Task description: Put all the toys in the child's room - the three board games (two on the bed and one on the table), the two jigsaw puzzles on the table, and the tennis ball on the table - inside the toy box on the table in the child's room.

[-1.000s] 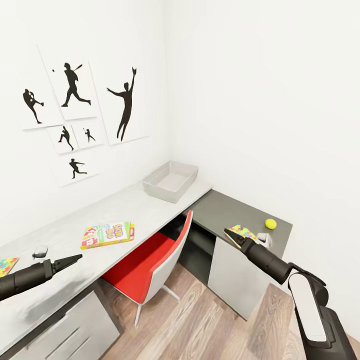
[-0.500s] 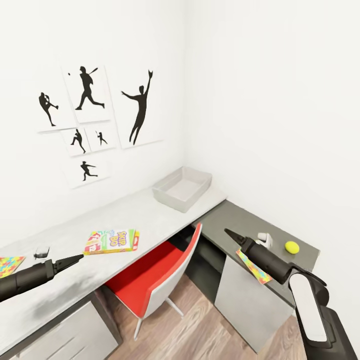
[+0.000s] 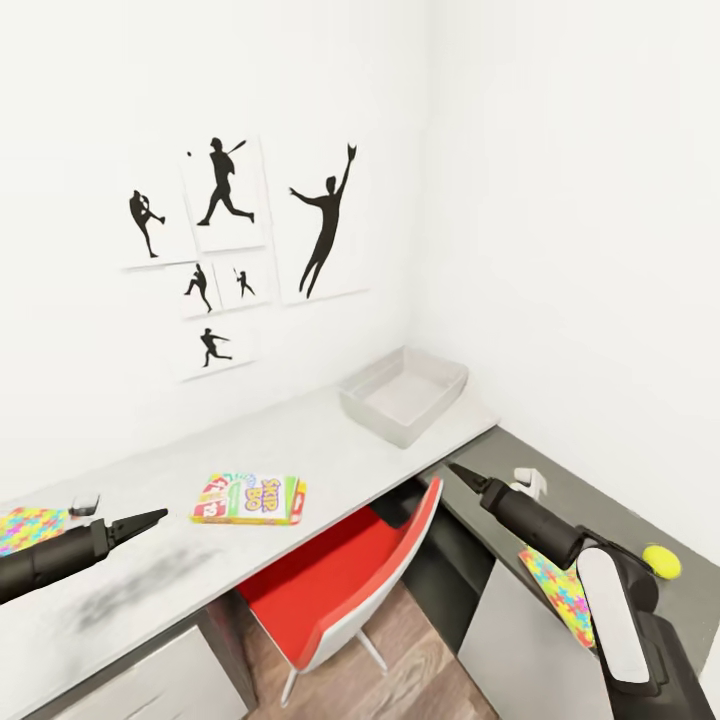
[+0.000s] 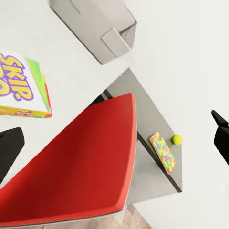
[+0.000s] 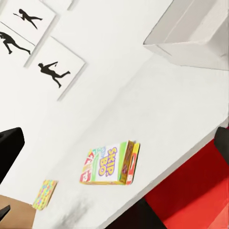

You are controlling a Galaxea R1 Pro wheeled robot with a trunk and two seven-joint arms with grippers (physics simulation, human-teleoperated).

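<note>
The grey toy box stands with nothing in it at the far corner of the pale table. A Skip-Bo board game lies flat mid-table. One jigsaw puzzle lies at the table's left end. Another jigsaw puzzle lies on the dark lower section, near the tennis ball. My left gripper hovers open above the table, left of the Skip-Bo box. My right gripper hangs open over the gap beside the chair. Neither holds anything. The bed is out of view.
A red-and-white swivel chair is tucked under the table between my arms. A small white object sits on the dark section, and a small grey one lies by the left puzzle. White walls close off the corner.
The whole view has shifted, so the camera moved: table, toy box and ball now sit further right and lower. Both arms keep their pose and both grippers stay open.
</note>
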